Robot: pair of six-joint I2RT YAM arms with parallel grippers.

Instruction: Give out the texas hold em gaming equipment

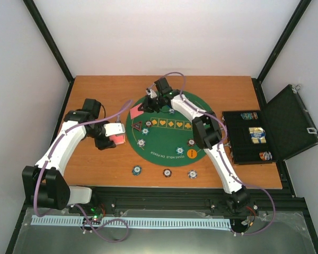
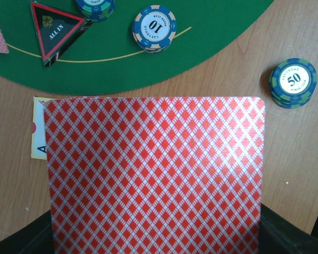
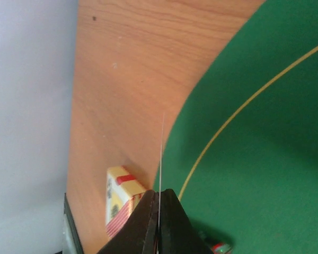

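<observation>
**Both arms holding cards at the rim of the mat**

Clock positions are read on the green felt mat in the top view. The left gripper is hovering over the table just off the mat's 9 o'clock rim and is holding a red-backed card. In the left wrist view this card is facing the camera and filling the lower frame. Dark fingers are showing only at its lower corners, so the jaws are standing about a card's breadth apart, with the contact itself hidden. A pale card edge is peeking out at that card's 9 o'clock side; whether it is gripped too cannot be told. Beyond, the triangular marker, lettered ALL IN, and a chip marked 10 are lying on the felt. A chip marked 50 is sitting on bare wood near the rim.

The right gripper is poised at the mat's 10 o'clock rim. Its jaws are pressing fully together on a single card, seen edge-on as a thin line. A yellow pack is lying on the wood just beside the rim there. The orange button disc is lying flat on the felt at 5 o'clock. On the table, a dark chip is sitting at 6 o'clock and a blue chip at 7 o'clock. The black case is standing open at 3 o'clock, off the mat.
</observation>
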